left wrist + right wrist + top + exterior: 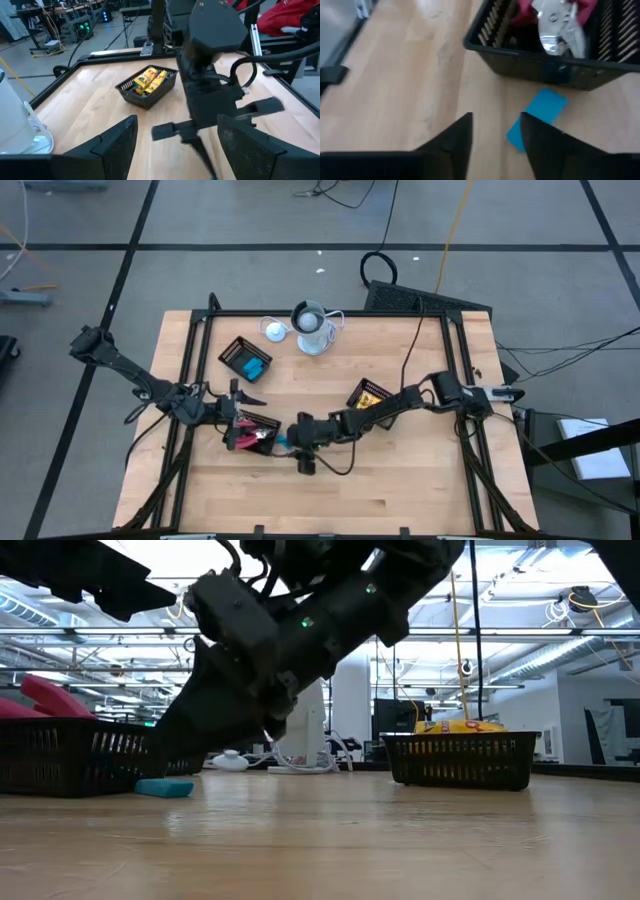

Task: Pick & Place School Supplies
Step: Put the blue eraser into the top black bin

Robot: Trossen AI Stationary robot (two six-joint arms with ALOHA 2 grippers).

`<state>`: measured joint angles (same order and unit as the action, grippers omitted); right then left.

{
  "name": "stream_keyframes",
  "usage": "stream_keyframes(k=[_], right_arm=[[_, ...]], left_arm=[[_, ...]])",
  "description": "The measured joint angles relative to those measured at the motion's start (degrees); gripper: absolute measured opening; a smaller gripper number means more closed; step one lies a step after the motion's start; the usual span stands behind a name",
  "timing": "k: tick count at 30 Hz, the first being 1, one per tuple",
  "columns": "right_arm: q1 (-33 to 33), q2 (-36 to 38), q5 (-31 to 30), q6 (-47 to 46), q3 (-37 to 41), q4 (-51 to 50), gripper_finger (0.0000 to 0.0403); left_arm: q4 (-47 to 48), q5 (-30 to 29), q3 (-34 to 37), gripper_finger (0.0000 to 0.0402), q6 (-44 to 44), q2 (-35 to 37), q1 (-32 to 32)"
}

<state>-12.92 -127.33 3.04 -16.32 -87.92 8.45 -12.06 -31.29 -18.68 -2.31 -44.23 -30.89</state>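
On the left, the left claw (237, 402) hangs spread wide over the basket of red pliers (530, 65). Just beside that basket one loose blue block (538, 117) lies flat on the table, with the right claw (495, 137) spread open low over it. I think the claw has just let go of that block and is now opening and drawing away. I count three baskets, one each for blue blocks (252, 366), pliers (560, 30) and yellow pieces (149, 79), too heaped to count.
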Motion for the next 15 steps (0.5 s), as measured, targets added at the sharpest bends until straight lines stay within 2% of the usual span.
stream_keyframes(k=[4,7,11,15], right_arm=[[0.1,0.1,-3.1,2.1,0.0,-1.1,0.0214],[-0.3,1.2,-5.5,2.9,0.0,-6.2,0.0243],[-1.6,3.5,-14.3,7.5,0.0,-13.5,0.0252],[-3.1,6.6,-21.5,11.8,0.0,-19.4,0.0245]], left_arm=[[0.6,0.5,0.0,0.0271,-1.9,0.0,0.0],[1.2,3.0,0.0,0.0271,-4.0,-2.3,0.0],[1.3,4.3,-2.1,0.0271,-5.4,-11.8,0.1],[6.9,5.8,-9.4,0.0271,-6.3,-21.6,1.3]])
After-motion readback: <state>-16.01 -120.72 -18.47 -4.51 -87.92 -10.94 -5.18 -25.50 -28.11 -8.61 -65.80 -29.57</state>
